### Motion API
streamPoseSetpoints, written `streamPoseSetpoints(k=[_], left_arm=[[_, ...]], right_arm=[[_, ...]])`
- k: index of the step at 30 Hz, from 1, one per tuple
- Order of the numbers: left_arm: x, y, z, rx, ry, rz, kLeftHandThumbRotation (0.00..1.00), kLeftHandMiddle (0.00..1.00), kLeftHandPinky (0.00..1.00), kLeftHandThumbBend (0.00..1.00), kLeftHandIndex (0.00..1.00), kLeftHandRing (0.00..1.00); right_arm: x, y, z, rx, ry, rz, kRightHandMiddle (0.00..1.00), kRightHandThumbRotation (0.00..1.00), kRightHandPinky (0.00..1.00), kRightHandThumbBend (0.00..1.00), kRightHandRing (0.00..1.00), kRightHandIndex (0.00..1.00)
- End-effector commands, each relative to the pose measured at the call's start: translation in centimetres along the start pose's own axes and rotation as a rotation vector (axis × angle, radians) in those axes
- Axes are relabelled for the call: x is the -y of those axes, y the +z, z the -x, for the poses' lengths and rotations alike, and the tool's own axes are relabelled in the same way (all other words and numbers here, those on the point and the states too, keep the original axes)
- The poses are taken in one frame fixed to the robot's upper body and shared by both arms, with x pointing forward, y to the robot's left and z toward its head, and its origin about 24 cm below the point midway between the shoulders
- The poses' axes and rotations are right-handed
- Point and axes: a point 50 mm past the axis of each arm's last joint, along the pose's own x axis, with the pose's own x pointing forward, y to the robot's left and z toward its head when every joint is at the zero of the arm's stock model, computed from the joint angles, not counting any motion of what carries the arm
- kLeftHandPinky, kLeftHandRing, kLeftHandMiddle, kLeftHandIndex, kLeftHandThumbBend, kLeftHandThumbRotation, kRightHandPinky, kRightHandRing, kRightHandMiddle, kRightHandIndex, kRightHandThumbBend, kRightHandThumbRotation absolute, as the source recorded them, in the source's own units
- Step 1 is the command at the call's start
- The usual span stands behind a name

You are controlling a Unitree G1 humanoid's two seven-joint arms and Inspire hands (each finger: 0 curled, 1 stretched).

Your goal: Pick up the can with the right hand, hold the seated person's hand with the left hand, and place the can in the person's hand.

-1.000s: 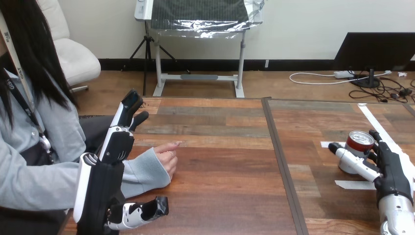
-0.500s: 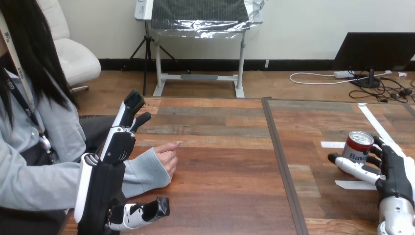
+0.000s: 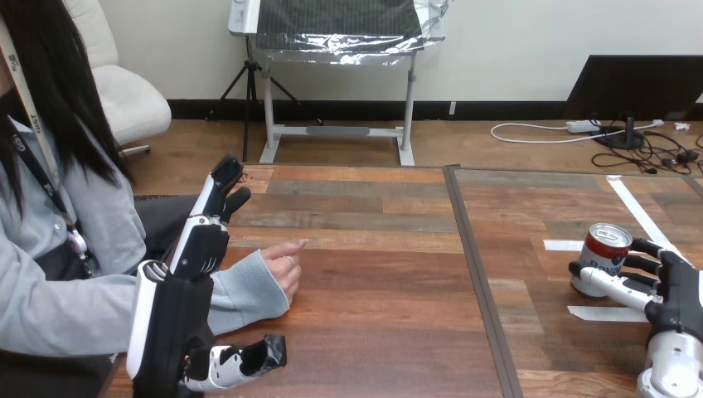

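Observation:
A red and white can (image 3: pixel 604 249) stands on the right half of the wooden table (image 3: pixel 381 290). My right hand (image 3: pixel 673 292) is at its right side, with the thumb (image 3: pixel 603 283) curled across the can's lower front and the fingers (image 3: pixel 648 251) reaching round its far side. My left hand (image 3: pixel 197 252) is raised at the left, fingers straight and pointing away, its thumb (image 3: pixel 244 356) low near the table's front. It hangs over the person's grey sleeve without gripping. The person's hand (image 3: pixel 283 260) rests on the table just right of it, fingers loosely curled.
A dark seam (image 3: pixel 477 282) runs front to back between the two table halves. White tape strips (image 3: pixel 638 211) lie on the right half around the can. The person sits at the left side, forearm across the table's near left corner.
My right hand has moved down a little, its hold now lower on the can, whose side shows more. My left hand has hardly moved.

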Motion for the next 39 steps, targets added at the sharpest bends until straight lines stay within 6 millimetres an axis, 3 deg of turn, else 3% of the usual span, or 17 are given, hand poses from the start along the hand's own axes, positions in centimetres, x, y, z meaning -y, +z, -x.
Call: streamPoseSetpoints(k=[1,18,39], left_arm=[[0.0,0.4,-1.3,0.067,0.001,0.004,0.72,0.96,0.92,1.0,0.92,0.96],[-0.1,0.4,-1.2,0.07,0.005,-0.009,0.75,0.95,0.89,1.0,0.92,0.94],[0.0,0.3,-1.1,0.059,0.002,-0.008,0.75,0.95,0.88,1.0,0.92,0.94]], right_arm=[[-0.5,2.6,-1.0,0.046,-0.026,-0.021,0.66,0.0,0.58,0.89,0.62,0.67],[0.0,2.7,-1.3,0.011,-0.098,-0.023,0.53,0.0,0.49,0.84,0.52,0.54],[0.5,2.9,-1.5,0.008,-0.125,-0.034,0.52,0.0,0.44,0.83,0.49,0.52]])
